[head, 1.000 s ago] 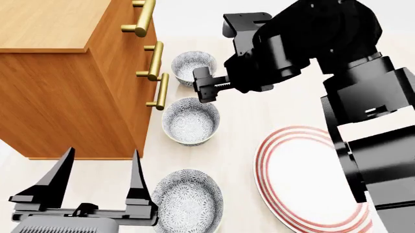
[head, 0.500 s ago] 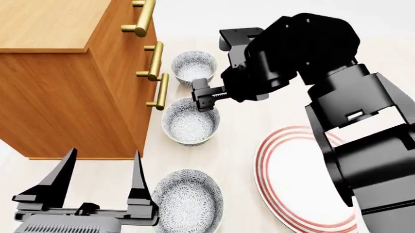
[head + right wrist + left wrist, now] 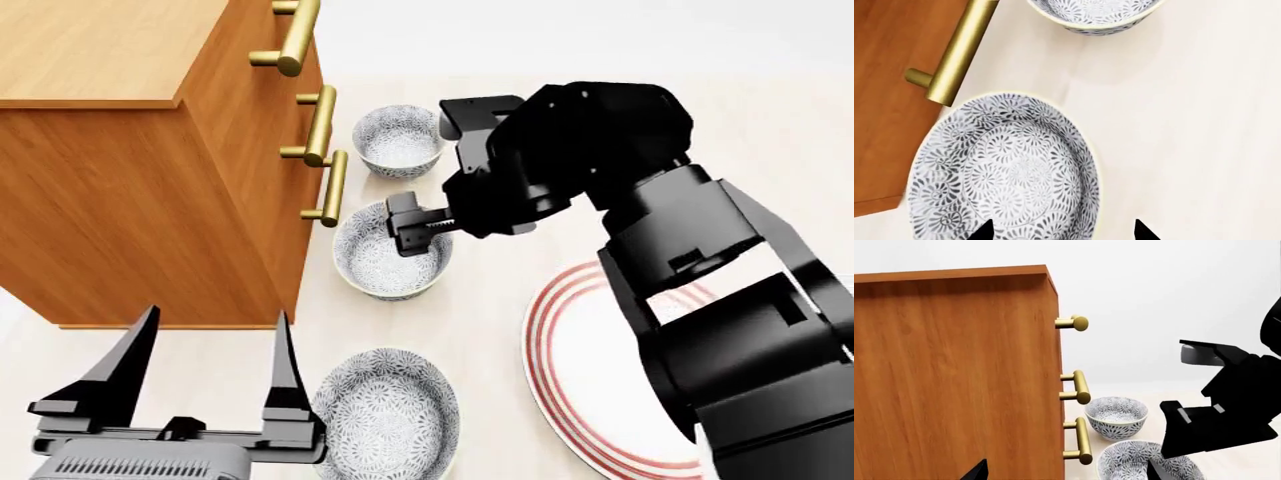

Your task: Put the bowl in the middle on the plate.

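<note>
Three speckled bowls stand in a row beside the cabinet. The bowl (image 3: 387, 262) in the middle is patterned all over inside (image 3: 1004, 172) and also shows in the left wrist view (image 3: 1134, 465). My right gripper (image 3: 411, 232) hangs open over its far right rim. In the right wrist view that gripper (image 3: 1062, 231) has one fingertip (image 3: 984, 231) over the inside and the other over the table outside the rim. The plate (image 3: 587, 385), white with red rings, lies to the right, partly hidden by my right arm. My left gripper (image 3: 214, 320) is open and empty near the front (image 3: 1065, 473).
A wooden cabinet (image 3: 134, 170) with brass handles (image 3: 330, 185) stands close on the left of the bowls. The far bowl (image 3: 398, 140) has a speckled bottom (image 3: 1116, 416). The near bowl (image 3: 387, 412) sits by my left gripper. My right arm (image 3: 667, 250) spans above the plate.
My right gripper has come nearer and lower, from between the far and middle bowls to over the middle bowl's rim. The left gripper has stayed put.
</note>
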Motion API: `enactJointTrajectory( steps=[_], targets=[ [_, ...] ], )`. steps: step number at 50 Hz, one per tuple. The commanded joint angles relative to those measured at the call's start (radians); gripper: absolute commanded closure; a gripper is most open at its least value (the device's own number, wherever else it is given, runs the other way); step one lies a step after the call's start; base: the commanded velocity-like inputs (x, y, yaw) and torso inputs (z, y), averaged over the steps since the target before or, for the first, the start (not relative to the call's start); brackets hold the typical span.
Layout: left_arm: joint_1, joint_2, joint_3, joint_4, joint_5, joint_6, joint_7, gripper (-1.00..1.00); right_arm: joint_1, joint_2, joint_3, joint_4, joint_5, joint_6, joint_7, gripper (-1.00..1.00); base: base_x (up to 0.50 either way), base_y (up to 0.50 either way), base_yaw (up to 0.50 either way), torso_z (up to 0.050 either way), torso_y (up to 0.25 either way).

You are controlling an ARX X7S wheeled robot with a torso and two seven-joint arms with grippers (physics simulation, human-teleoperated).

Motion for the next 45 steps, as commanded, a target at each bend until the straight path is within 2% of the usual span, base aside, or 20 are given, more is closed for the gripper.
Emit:
enactJointTrajectory(
  steps=[1,25,34,45],
  targets=[
    [-0.001,-0.006,0.003,0.0,-0.005,0.001,-0.004,-1.0,-0.006,-0.017,-0.099,0.06,0.057,-0.075,-0.038,-1.0,0.0,0.0,0.0,0.0,0.0],
    [0.001,-0.019,0.003,0.004,-0.027,0.011,-0.007,-1.0,0.014,-0.018,-0.66,0.138,0.596,-0.302,-0.057,-1.0,0.0,0.0,0.0,0.0,0.0],
    [0.002,-0.024,0.005,0.003,-0.028,0.016,-0.01,-1.0,0.004,-0.018,-0.767,0.147,0.696,-0.346,-0.061,-1.0,0.0,0.0,0.0,0.0,0.0],
    [-0.005,-0.024,0.016,-0.016,-0.024,0.024,-0.012,-1.0,-0.005,-0.018,-0.811,0.15,0.751,-0.381,-0.071,-1.0,0.0,0.0,0.0,0.0,0.0]
  ],
)
